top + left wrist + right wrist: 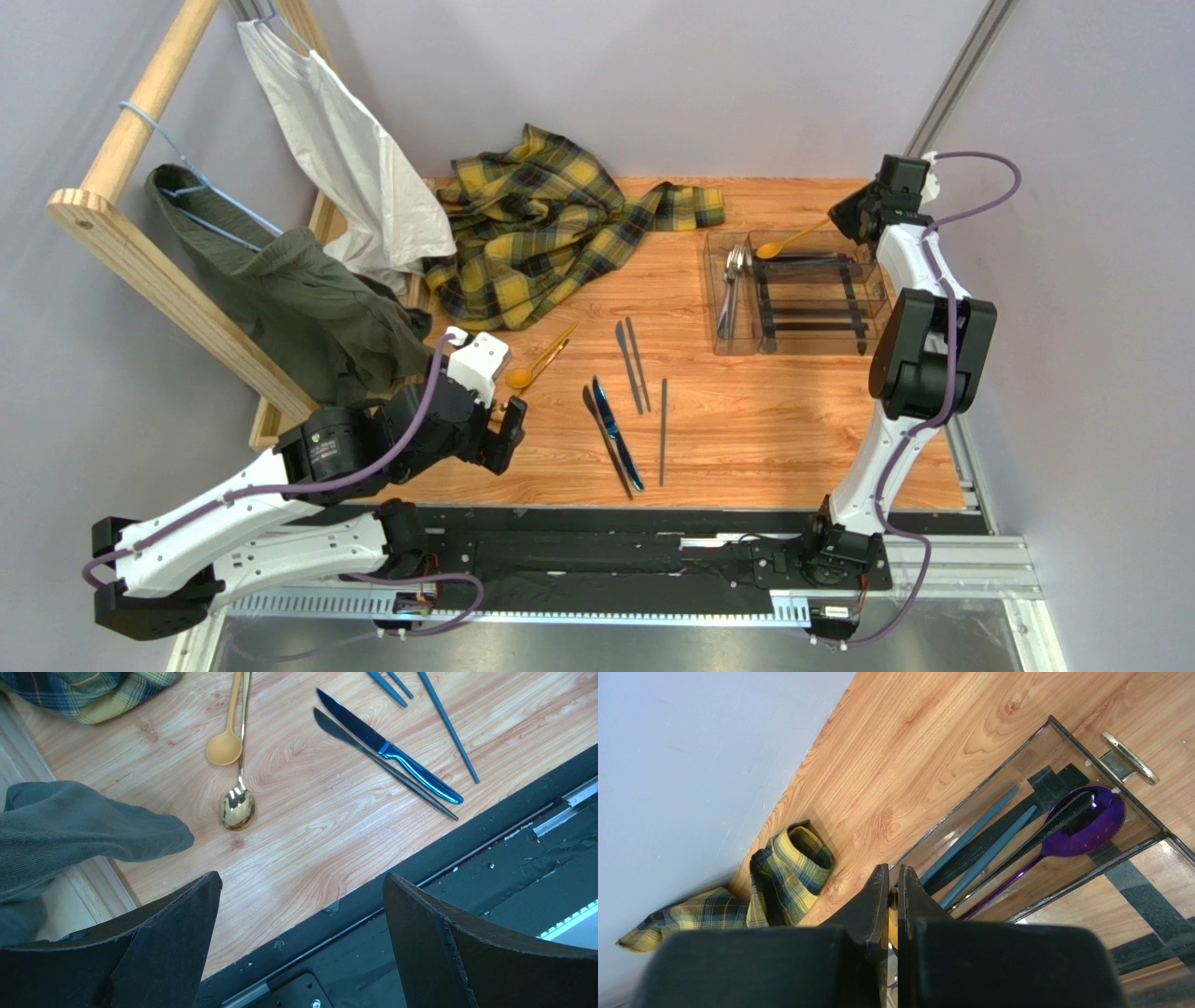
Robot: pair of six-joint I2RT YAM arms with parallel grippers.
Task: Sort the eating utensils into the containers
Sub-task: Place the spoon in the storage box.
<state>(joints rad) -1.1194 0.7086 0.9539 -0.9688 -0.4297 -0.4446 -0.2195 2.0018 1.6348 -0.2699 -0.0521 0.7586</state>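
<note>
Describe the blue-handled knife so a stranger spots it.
On the light wooden tabletop, look toward the near edge, mid-width. The dark-bladed knife with a glossy blue handle lies beside a slim all-grey knife; its handle shines the brightest blue.

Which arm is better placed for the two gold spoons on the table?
Left: the left pincer hovers open near those gold spoons; the right pincer grips a third gold spoon above the tray.

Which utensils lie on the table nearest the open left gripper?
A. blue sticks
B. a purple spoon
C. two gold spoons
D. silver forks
C: the two gold spoons lie side by side just ahead of the left gripper, while the knives lie farther off to one side.
</note>
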